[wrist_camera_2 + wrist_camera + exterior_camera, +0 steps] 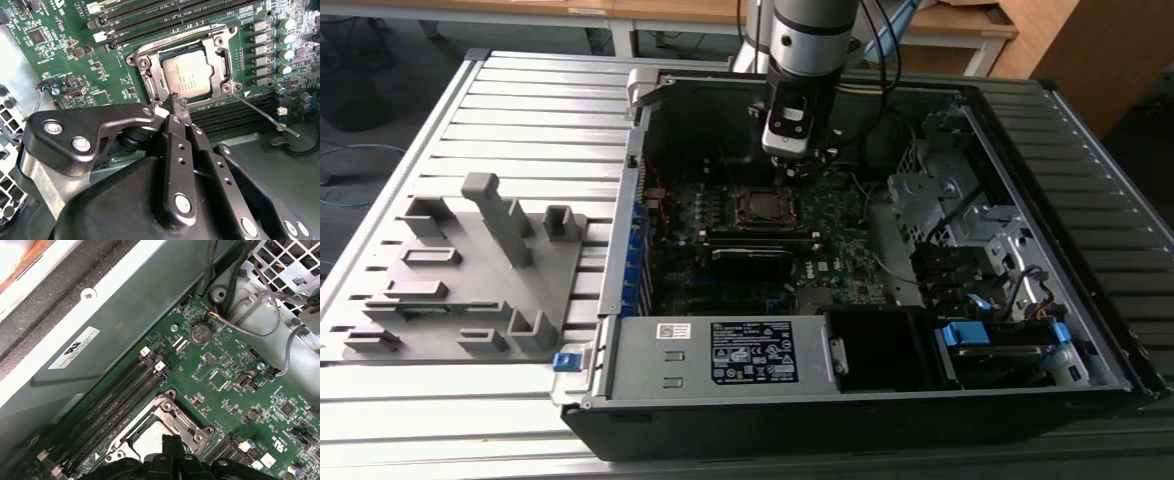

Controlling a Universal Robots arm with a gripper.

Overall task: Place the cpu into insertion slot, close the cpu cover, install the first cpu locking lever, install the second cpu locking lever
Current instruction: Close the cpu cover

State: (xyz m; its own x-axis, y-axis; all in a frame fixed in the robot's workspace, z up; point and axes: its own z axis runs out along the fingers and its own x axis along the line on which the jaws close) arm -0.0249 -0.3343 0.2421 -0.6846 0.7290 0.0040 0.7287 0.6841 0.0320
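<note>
Second wrist view: the small flat square cpu (192,70) w/ dull silvery-grey metal face sits inside the insertion slot (145,62), the square metal-framed socket on the green motherboard (75,50). The thin silvery square cpu cover (221,54) w/ its big window lies down around the chip, flat as far as I can judge. So steps 1 & 2 look done.

Levers are what's left. One thin silver wire locking lever (265,116) sticks out from a socket corner, slanting over the long black slots (215,120), not tucked under any catch. It reads as unlatched. The other lever's state I can't tell.

The black two-finger gripper (178,101) has its tips just beside one edge of the cover frame. Fingers drawn together, no gap visible; whether sth thin is pinched between them I can't tell.

Exterior view: the gripper (790,165) hangs over the socket's (761,205) far side, approx mid-board. The board lies in an open dark computer case (854,425) on a grey slatted metal table (534,110). A grey plastic fixture block (454,290) sits just beside the case on the exterior view's left.
</note>
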